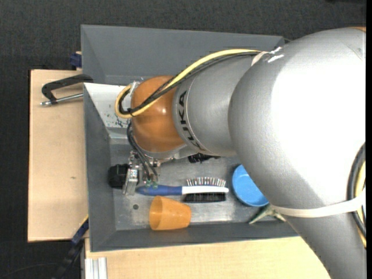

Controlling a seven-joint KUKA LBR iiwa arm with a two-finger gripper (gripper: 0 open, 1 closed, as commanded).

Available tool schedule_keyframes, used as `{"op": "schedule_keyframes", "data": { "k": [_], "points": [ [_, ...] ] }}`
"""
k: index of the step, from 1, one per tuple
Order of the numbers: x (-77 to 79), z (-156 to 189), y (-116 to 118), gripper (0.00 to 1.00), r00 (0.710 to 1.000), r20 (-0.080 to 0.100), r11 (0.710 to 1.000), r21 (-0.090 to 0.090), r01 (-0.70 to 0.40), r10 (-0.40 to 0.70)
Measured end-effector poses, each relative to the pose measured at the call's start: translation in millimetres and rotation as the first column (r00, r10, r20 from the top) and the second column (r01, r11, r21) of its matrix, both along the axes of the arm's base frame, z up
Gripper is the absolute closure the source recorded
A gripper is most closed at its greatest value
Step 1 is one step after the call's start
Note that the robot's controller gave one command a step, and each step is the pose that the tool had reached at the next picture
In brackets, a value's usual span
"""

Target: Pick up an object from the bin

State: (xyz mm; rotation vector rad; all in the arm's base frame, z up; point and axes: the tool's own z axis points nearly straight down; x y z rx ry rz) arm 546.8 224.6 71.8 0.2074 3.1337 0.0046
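Gripper [138,178]: lower left of frame, low over left end of blue-handled brush [183,190]; open or clenched, cannot tell. Adjacent: small black item [116,175] left, orange cup [168,213] below. Step judged: positioning, grasp unconfirmed. Next: closure on handle, straight lift.

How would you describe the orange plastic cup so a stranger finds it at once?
Look into the grey metal bin, at its lower wall in the view. There an orange plastic cup lies on its side, just below the blue-handled brush with black bristles. It is the only orange, tapered loose thing.
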Motion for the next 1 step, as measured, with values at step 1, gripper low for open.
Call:
{"op": "schedule_keyframes", "data": {
  "k": [1],
  "points": [
    [-15.3,158.7,-35.9,1.0,1.0,0.011,1.0,0.002,-0.004,0.004]
  ]
}}
